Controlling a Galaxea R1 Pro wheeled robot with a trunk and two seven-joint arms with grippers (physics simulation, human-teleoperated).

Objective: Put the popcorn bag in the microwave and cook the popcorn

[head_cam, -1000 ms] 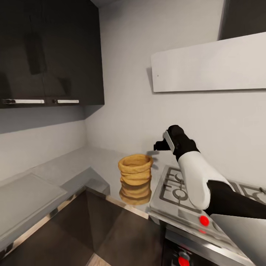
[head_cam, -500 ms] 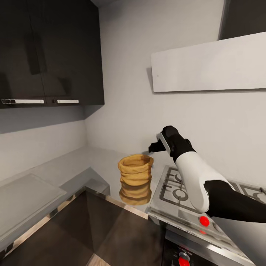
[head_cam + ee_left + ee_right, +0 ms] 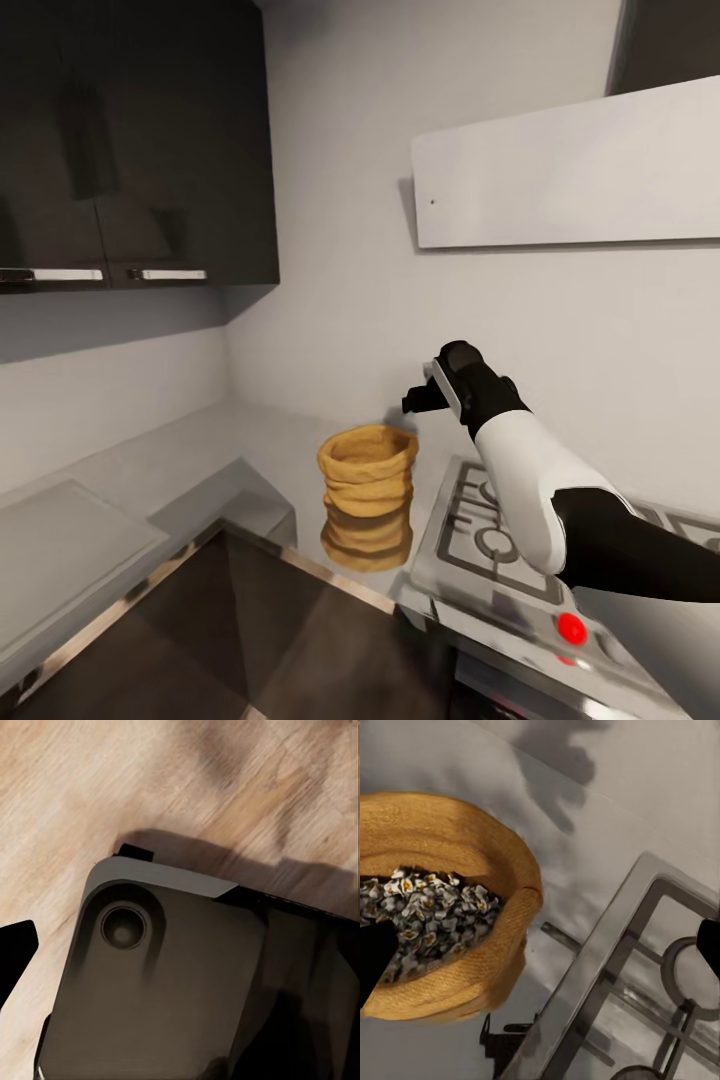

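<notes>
My right gripper (image 3: 412,400) hangs above and behind the popcorn bag (image 3: 367,478), open air between. Hob (image 3: 500,535) crowds its right side; countertop (image 3: 190,455) left is bare.

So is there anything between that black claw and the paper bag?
Nothing: in the head view the right gripper hangs above and just past the popcorn bag, with bare countertop behind the gap.

Left wrist view: dark grey robot base (image 3: 180,982) with round recess (image 3: 124,926), over light wood floor (image 3: 112,780)
</notes>
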